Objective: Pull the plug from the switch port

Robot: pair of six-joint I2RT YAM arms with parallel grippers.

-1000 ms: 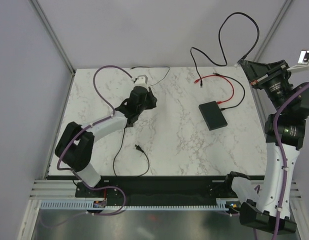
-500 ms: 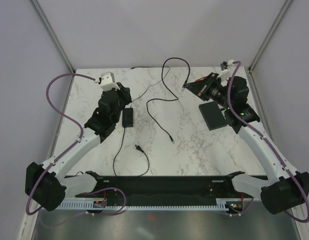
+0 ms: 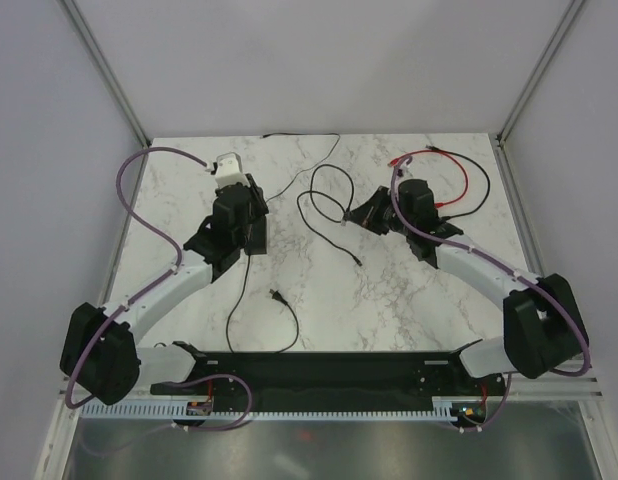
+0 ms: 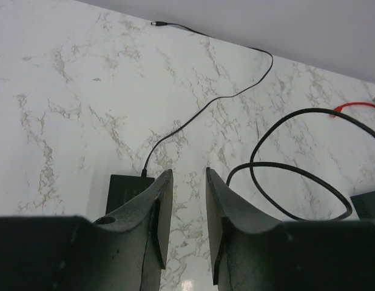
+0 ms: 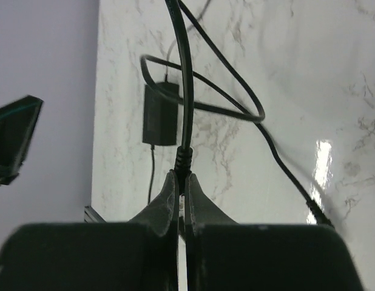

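Observation:
My right gripper (image 3: 363,218) is shut on the black plug (image 5: 183,159), pinched at its ribbed collar just past the fingertips. From the plug the black cable (image 3: 324,200) loops over the marble to a loose end (image 3: 361,262). In the top view my right arm covers the black switch box, so no switch port shows. A dark corner (image 4: 369,203) at the right edge of the left wrist view may be that box. My left gripper (image 4: 187,182) stands open over bare marble with nothing between its fingers.
A black power adapter (image 4: 124,191) lies just left of my left fingers, and its thin lead (image 3: 289,180) runs to the back edge. Its mains cord (image 3: 274,300) trails toward the front. A red cable (image 3: 444,165) curls at the back right.
The right arm has swung from the back right toward the table's middle, carrying the black cable. The left gripper has moved left beside the adapter and its jaws have widened.

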